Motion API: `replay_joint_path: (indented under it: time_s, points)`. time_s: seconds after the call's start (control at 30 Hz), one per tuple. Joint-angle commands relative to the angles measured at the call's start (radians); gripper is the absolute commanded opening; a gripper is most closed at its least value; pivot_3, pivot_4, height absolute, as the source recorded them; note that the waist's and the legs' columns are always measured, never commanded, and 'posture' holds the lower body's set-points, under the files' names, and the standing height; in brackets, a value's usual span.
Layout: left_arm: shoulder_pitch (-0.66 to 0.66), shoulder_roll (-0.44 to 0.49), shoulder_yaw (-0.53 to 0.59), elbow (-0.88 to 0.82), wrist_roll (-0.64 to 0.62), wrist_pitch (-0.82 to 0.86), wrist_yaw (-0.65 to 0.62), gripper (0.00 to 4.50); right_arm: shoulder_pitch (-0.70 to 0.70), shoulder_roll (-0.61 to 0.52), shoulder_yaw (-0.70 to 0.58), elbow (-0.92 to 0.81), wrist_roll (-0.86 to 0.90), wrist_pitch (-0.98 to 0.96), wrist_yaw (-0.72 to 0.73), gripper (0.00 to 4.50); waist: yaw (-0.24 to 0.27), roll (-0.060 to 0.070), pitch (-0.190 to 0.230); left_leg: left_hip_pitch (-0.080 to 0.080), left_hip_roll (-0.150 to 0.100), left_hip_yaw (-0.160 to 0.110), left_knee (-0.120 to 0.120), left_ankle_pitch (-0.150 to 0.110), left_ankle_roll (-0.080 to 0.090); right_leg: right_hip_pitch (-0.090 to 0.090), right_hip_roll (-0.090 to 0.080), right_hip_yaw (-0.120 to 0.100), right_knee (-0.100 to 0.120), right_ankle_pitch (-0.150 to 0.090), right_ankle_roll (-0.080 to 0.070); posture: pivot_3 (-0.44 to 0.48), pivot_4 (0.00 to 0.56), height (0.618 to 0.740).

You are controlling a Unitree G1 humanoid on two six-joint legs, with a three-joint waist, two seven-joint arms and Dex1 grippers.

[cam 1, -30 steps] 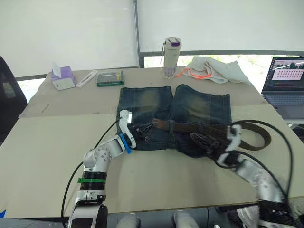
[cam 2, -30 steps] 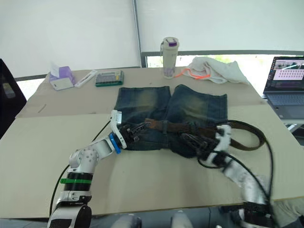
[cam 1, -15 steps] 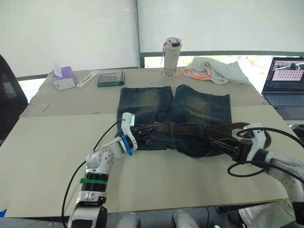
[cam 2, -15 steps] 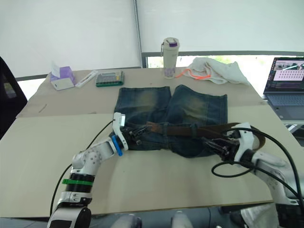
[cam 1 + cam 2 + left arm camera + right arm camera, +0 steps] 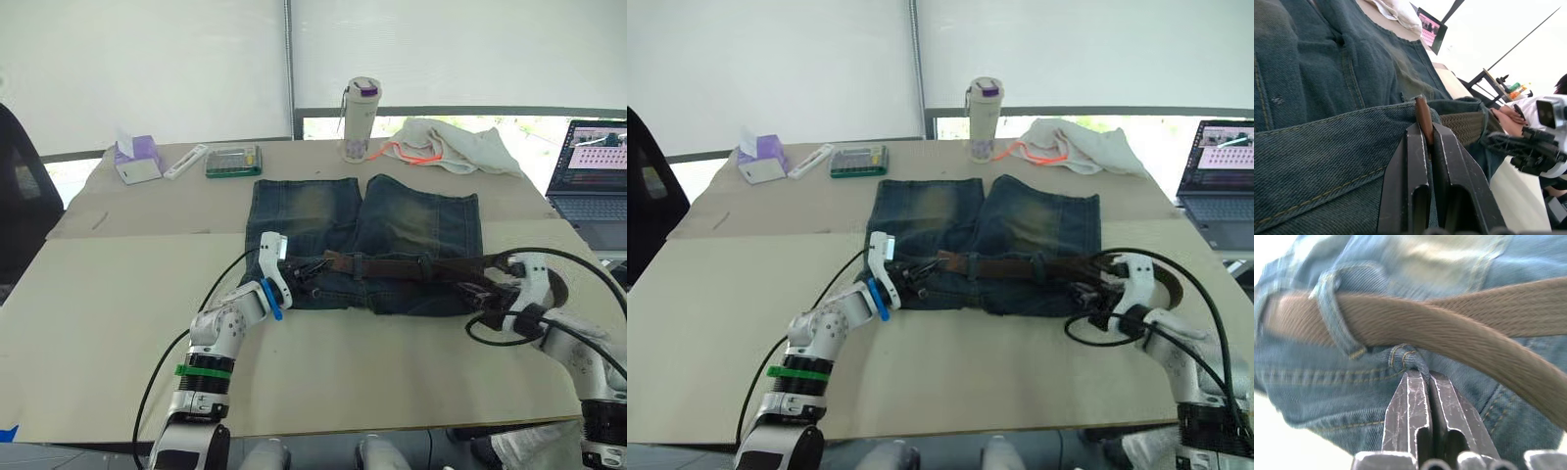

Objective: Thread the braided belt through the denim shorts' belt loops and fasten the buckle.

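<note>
Far left of the table [image 5: 88, 323], at the back: a purple tissue box [image 5: 136, 160], then a green case [image 5: 233, 160].

Left gripper [image 5: 312, 274] sits at the waistband's left end of the denim shorts [image 5: 367, 240]. Its two black fingers [image 5: 1415, 191] are pressed together on the tip of the braided belt [image 5: 392, 265]; in the left wrist view the brown tip sticks up between them against the denim.

The shorts lie flat mid-table, legs pointing away toward a bottle [image 5: 359, 106]. The belt runs along the waistband, passing under a belt loop [image 5: 1334, 318] seen in the right wrist view, and continues off the shorts' right side in a curve.

Right gripper [image 5: 478, 295] is at the waistband's right end, fingers [image 5: 1413, 416] closed on a small fold of denim just under the belt.

Back right: white cloth [image 5: 456, 145], then a laptop [image 5: 593, 168] at the edge.
</note>
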Motion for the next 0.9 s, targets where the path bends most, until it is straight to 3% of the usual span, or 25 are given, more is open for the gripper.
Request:
replay_joint_path:
  time_s: [0.03,0.3,0.57,0.7,0.83,0.9]
  points:
    - [0.014,0.008,0.005,-0.013,0.020,-0.022,0.015,0.00,-0.003,0.075,-0.180,-0.008,0.089,0.081,-0.176,0.03,0.003,0.000,0.000,0.000,0.000,0.000,0.000,0.000,0.000,0.000,0.000,0.000,0.000,0.000,0.000,0.000,0.150,0.740]
    - [0.049,0.006,0.022,-0.009,0.050,-0.047,0.061,0.00,0.066,0.231,-0.471,-0.099,0.320,0.220,-0.499,0.03,0.019,0.001,-0.001,0.000,-0.002,0.000,0.000,0.000,0.000,0.000,-0.002,0.000,0.000,0.000,0.000,0.000,0.150,0.740]
    - [0.041,0.016,0.041,0.009,0.061,-0.084,0.082,0.00,0.130,0.248,-0.620,-0.124,0.502,0.193,-0.722,0.03,0.021,0.001,-0.001,-0.001,-0.003,-0.001,0.000,0.000,0.000,0.001,-0.002,0.000,0.000,0.000,0.001,0.000,0.150,0.740]
    - [0.030,0.009,0.036,0.014,0.057,-0.087,0.072,0.00,0.161,0.223,-0.600,-0.142,0.488,0.150,-0.715,0.03,0.019,0.001,-0.001,0.000,-0.003,-0.001,0.000,0.000,0.000,0.002,-0.002,0.000,0.000,0.000,0.001,0.000,0.150,0.740]
    - [0.031,-0.007,0.037,0.003,0.040,-0.077,0.072,0.00,0.180,0.161,-0.530,-0.200,0.455,0.081,-0.540,0.03,0.011,0.002,-0.001,-0.001,-0.003,-0.001,0.001,0.000,0.000,0.002,-0.002,0.000,0.000,-0.001,0.002,0.000,0.150,0.740]
    - [0.037,-0.011,0.037,-0.010,0.035,-0.072,0.071,0.00,0.220,0.097,-0.495,-0.226,0.440,0.065,-0.398,0.72,0.006,0.002,-0.001,-0.001,-0.003,0.000,0.000,0.000,0.001,0.002,-0.002,0.000,0.000,-0.001,0.002,0.000,0.150,0.740]
